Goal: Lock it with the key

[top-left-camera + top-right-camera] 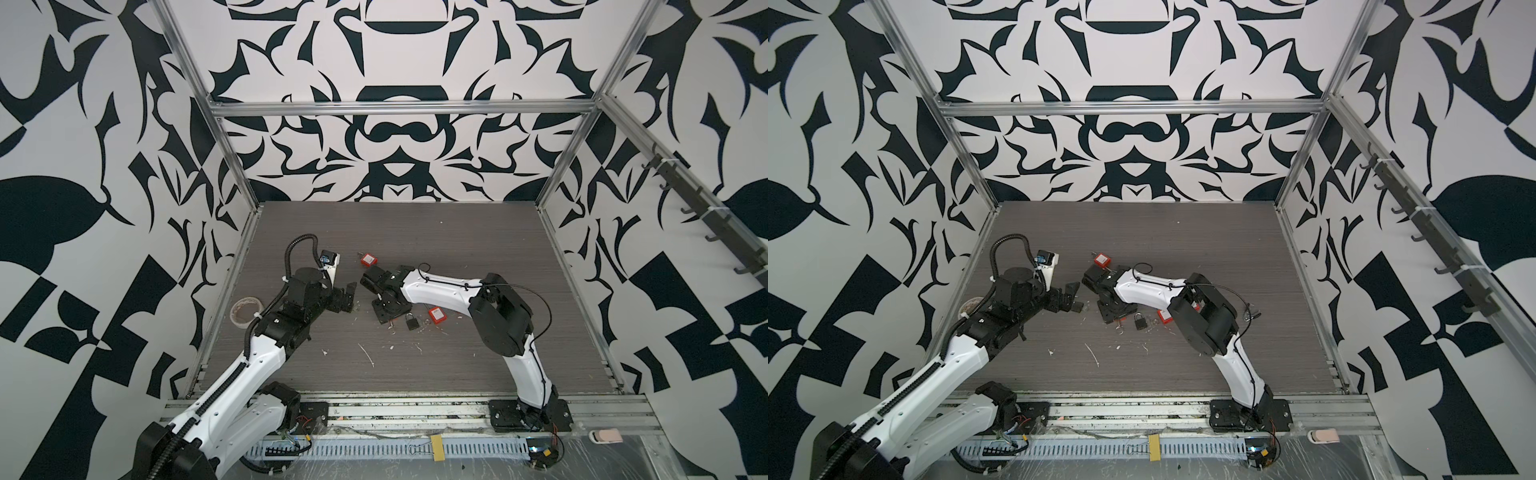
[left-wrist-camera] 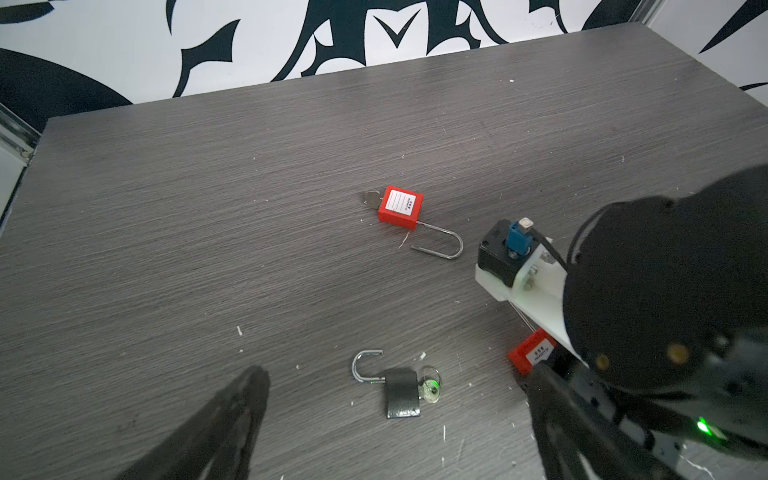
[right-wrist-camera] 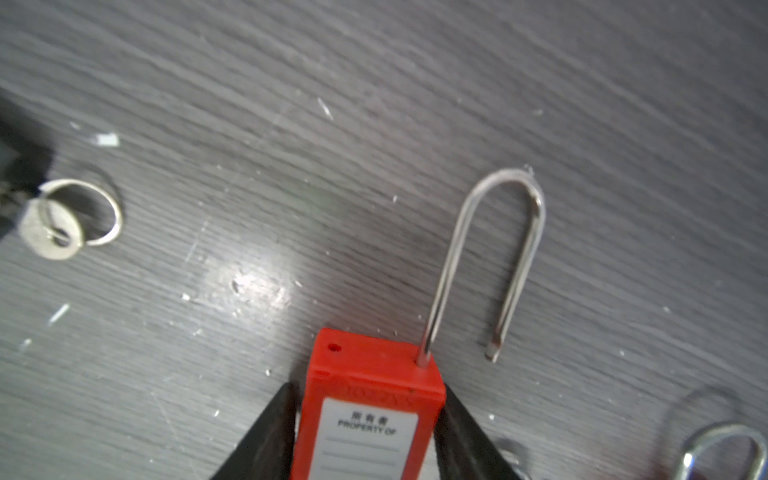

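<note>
Red padlock lies pinched between the right gripper's fingers, its open shackle pointing away from them.

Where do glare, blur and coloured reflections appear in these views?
Right wrist view: white glare on the table, red padlock slightly blurred. Left wrist view: green glint on the key at the black padlock. Both top views: even light, soft shadows.

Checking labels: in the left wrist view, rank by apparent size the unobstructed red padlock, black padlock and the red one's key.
Tied: red padlock, black padlock, too alike to rank; the black lies nearer.
Smallest: key.
</note>
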`<action>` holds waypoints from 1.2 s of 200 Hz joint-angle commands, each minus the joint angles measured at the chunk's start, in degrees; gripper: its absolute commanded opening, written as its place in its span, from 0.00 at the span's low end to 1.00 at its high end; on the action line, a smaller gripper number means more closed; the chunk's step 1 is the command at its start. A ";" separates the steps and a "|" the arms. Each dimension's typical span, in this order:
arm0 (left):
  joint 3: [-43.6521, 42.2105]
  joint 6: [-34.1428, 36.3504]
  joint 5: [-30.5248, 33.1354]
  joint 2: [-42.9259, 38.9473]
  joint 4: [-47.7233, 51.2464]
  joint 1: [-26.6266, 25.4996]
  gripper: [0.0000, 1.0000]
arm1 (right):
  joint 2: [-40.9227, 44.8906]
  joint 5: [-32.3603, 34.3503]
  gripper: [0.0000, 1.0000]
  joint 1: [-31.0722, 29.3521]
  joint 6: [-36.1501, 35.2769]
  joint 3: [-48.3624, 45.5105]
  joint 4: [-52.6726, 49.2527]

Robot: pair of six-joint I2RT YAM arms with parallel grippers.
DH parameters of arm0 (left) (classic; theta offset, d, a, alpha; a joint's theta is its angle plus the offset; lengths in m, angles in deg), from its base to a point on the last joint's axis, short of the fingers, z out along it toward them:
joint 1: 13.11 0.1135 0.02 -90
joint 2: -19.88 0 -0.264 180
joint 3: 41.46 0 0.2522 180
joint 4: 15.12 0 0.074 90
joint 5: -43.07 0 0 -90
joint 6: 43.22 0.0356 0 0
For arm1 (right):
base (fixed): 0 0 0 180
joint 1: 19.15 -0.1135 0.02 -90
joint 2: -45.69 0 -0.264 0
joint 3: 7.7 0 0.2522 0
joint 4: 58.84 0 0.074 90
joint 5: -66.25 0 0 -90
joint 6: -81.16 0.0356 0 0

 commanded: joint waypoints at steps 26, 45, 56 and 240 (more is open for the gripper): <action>-0.51 -0.06 -1.19 -0.26 -0.86 0.20 0.99 | 1.97 -0.09 0.45 0.12 1.56 -1.40 -3.96; -0.55 -0.02 -1.99 -0.11 -1.19 0.21 0.99 | 3.19 0.01 0.42 0.12 0.78 -1.88 -3.07; -0.47 0.10 -2.43 0.07 -1.30 0.17 0.99 | 3.94 0.27 0.40 0.12 0.22 -1.92 -2.97; 0.57 25.27 -33.73 -4.41 -2.75 0.17 0.70 | 41.95 -19.84 0.23 10.40 -53.11 -29.75 18.04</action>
